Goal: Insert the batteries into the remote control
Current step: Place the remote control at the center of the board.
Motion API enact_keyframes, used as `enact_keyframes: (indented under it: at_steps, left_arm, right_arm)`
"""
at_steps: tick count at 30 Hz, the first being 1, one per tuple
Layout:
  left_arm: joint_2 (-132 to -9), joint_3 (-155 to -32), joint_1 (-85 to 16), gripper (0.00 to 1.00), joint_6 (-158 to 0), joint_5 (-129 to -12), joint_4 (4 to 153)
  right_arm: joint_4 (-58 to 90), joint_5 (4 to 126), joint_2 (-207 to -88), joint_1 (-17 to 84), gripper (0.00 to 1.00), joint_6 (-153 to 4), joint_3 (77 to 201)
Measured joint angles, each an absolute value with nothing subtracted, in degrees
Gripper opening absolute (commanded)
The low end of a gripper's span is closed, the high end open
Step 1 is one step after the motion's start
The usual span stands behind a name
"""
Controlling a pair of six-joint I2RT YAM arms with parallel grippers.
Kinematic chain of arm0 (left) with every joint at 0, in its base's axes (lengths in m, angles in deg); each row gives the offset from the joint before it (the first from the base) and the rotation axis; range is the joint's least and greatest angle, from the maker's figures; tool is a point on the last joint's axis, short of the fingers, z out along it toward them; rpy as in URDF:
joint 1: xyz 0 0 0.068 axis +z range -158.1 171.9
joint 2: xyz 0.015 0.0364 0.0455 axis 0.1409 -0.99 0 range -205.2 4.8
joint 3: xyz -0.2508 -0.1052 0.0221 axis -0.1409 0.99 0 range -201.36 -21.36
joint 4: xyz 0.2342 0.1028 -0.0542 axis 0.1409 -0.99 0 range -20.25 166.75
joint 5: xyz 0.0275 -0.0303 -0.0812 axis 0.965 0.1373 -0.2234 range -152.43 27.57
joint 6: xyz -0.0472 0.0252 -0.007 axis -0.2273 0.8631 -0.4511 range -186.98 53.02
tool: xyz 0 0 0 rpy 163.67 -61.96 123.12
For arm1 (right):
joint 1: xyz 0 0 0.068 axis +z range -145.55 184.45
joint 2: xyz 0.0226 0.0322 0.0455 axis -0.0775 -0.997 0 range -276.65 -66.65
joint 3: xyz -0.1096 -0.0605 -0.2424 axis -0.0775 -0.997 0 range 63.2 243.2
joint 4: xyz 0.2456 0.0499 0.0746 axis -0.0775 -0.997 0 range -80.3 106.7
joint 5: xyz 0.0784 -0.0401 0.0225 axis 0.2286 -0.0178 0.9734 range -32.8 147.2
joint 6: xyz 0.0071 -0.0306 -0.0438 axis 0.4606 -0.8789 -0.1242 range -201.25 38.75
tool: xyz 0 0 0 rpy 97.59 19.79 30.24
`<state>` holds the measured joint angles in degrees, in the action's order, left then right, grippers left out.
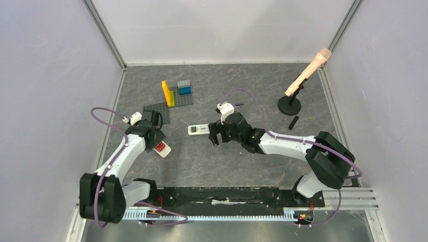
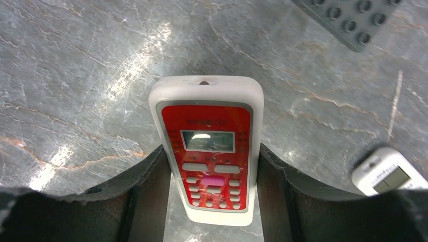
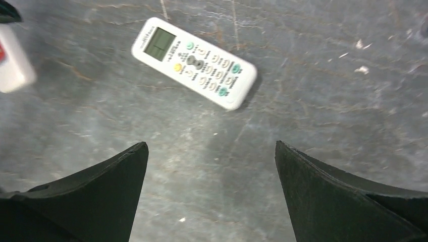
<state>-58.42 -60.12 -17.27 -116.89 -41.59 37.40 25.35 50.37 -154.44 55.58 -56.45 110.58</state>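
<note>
Loading has not begun, judging by both button faces being up with no compartment exposed. The left hand [image 2: 212, 151] pinches the red remote [image 2: 207, 126] by its long sides, display end projecting past the fingertips. The right hand [image 3: 210, 143] is spread wide and holds nothing. The white remote [image 3: 194, 61] lies on the tabletop [image 3: 328, 101] ahead of it, offset left. A purple-blue battery [image 1: 238, 104] rests just beyond the right hand.
</note>
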Motion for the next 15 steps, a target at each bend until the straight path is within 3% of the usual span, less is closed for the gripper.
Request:
enact_keyframes:
  at_steps: [4,11,15]
  left_arm:
    - [-62.9,-59.6,-13.7,0.02,-117.0,-43.5,39.3]
    - [-70.7,-59.5,-8.9,0.09,-117.5,-48.5,42.2]
    - [-72.7,-60.2,-7.8,0.2,-117.7,-50.1,42.1]
  right_arm:
    - [24.7,49.5,-158.5,55.8,0.98,-66.6,113.4]
    - [18.9,58.5,-170.8,55.5,0.98,-83.5,127.6]
    - [14.5,63.5,-178.1,54.5,0.98,-90.3,135.9]
